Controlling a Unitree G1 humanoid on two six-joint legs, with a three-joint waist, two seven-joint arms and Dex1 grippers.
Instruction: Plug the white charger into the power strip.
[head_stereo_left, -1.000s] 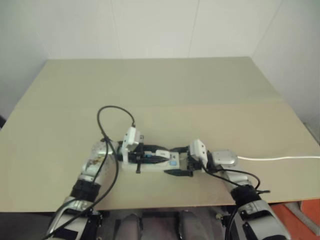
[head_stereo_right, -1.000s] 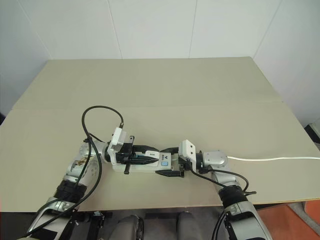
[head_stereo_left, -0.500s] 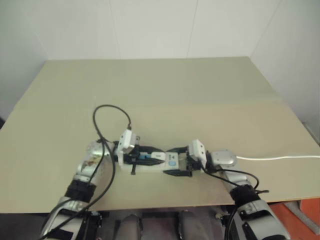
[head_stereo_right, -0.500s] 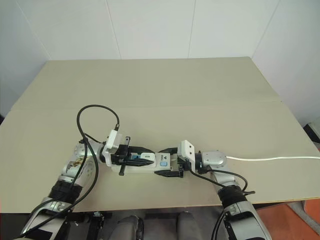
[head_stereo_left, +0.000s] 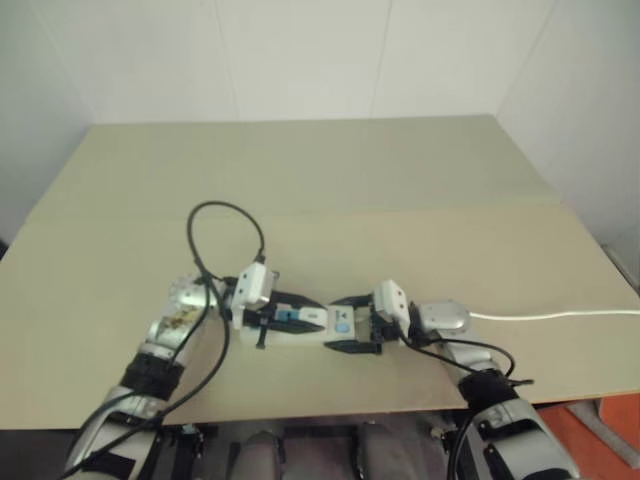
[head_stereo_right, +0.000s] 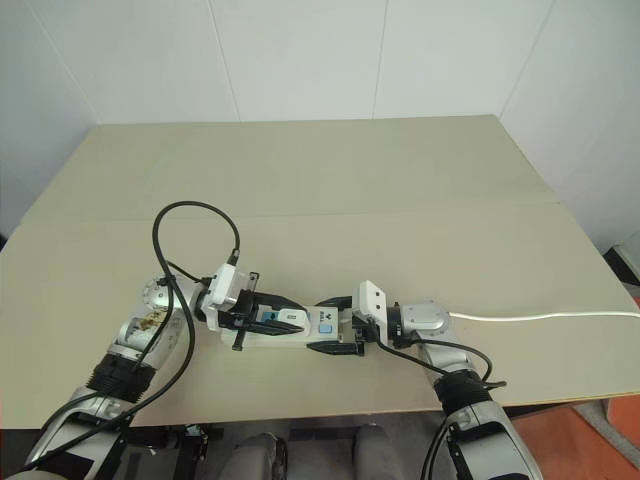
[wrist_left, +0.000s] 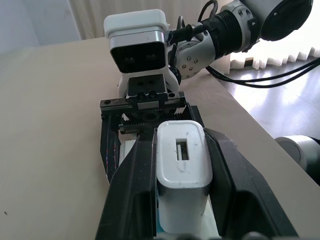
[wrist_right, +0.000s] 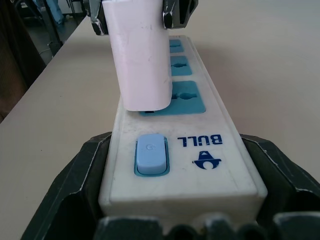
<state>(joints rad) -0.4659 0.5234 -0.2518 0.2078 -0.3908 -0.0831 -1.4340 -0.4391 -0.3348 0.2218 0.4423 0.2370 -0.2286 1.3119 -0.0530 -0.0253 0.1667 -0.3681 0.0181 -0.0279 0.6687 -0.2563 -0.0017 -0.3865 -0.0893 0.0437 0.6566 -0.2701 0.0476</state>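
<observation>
Two pincers work near the table's (head_stereo_right: 420, 190) front edge: the left gripper (wrist_left: 181, 175) clamps one white charger (wrist_left: 181, 159) over the power strip (wrist_right: 182, 150), whose switch end the right gripper (wrist_right: 180, 220) grasps. Three blue sockets; the charger partly hides the nearest.

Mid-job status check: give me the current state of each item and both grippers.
white charger: upright over the socket nearest the switch, bottom at the socket face
power strip: flat on the table, switch end clamped
left gripper: shut on the charger
right gripper: shut on the strip's end
</observation>
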